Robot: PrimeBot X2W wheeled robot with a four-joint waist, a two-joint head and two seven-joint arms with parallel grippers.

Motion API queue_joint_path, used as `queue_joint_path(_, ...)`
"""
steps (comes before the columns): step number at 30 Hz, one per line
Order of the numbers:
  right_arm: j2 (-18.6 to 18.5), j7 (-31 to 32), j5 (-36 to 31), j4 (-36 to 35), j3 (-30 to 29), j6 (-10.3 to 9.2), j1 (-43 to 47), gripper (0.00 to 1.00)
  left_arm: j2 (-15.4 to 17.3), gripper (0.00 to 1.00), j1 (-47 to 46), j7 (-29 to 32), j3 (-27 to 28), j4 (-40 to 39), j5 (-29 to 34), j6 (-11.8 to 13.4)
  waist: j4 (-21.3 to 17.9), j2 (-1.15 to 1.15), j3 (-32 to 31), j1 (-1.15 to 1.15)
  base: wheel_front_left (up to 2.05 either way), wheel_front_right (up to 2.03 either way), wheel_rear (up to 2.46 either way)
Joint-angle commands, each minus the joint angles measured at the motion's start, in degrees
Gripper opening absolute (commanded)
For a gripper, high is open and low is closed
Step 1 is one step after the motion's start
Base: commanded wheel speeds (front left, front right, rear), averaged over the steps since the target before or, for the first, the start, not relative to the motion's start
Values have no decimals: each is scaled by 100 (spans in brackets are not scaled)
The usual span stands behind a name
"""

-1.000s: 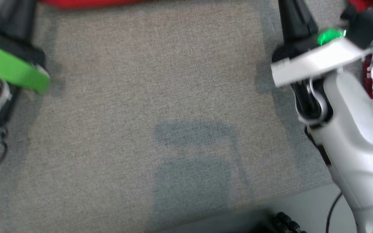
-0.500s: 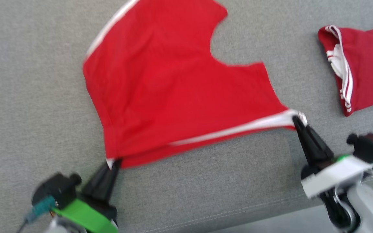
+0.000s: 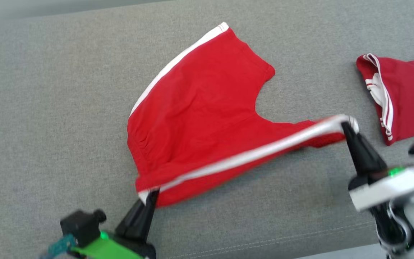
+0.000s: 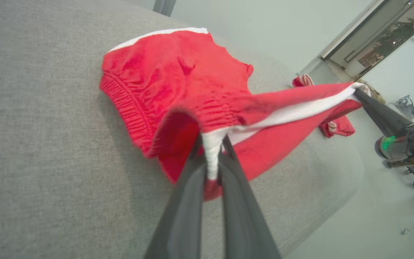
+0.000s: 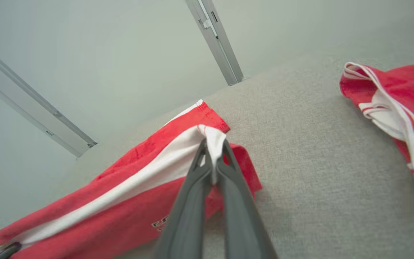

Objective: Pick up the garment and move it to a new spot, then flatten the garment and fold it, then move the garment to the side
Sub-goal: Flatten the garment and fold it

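Pinched closed on shorts at white-stripe ends with left gripper and right gripper; soft, light, floppy; corner holds probably best.

Grey fabric couch, pale floor, window beyond.

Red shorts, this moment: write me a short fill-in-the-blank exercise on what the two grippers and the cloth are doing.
The left gripper is shut on the red shorts at their ____ stripe.
The right gripper grips that stripe's other end, so the number of grippers holding the shorts is ____.
A second red garment lies on the robot's ____ side.
Missing words: white; two; right.
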Motion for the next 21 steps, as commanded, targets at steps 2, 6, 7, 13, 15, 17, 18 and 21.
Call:
queue_joint_path(2, 175, 171, -29, 229, -25, -10, -818, 0, -74, 0, -560, 283, 107, -39, -123, 50, 156, 62, 411, 1, 0, 0, 0)
queue_joint_path(6, 476, 410, -137, 854, 150, -9, -2039, 0, -340, 0, -1353, 619, 316, 114, -349, 205, 355, 62, 765, 1, 0, 0, 0)
queue_joint_path(7, 566, 449, -169, 1046, 220, -9, -2325, 0, -407, 0, -1548, 692, 349, 181, -390, 228, 395, 62, 834, 1, 0, 0, 0)
queue_joint_path(13, 875, 477, -408, 2527, 720, -8, -3967, 0, -750, 0, -2431, 797, 535, 848, -326, 549, 651, 62, 1023, 1, 0, 0, 0)
queue_joint_path(15, 922, 422, -396, 2896, 809, -8, -4298, 0, -838, 0, -2569, 766, 557, 1014, -306, 593, 730, 62, 1025, 1, 0, 0, 0)
queue_joint_path(17, 915, 404, -417, 3066, 857, -8, -4447, 0, -896, 0, -2626, 736, 569, 1099, -318, 612, 772, 62, 1026, 1, 0, 0, 0)
queue_joint_path(18, 900, 369, -434, 3242, 905, -8, -4579, 0, -953, 0, -2689, 715, 561, 1188, -309, 620, 821, 62, 1022, 1, 0, 0, 0)
queue_joint_path(21, 851, 314, -443, 3730, 1018, -8, -4915, 0, -1159, 0, -2870, 696, 500, 1514, -383, 533, 959, 62, 994, 1, 0, 0, 0)
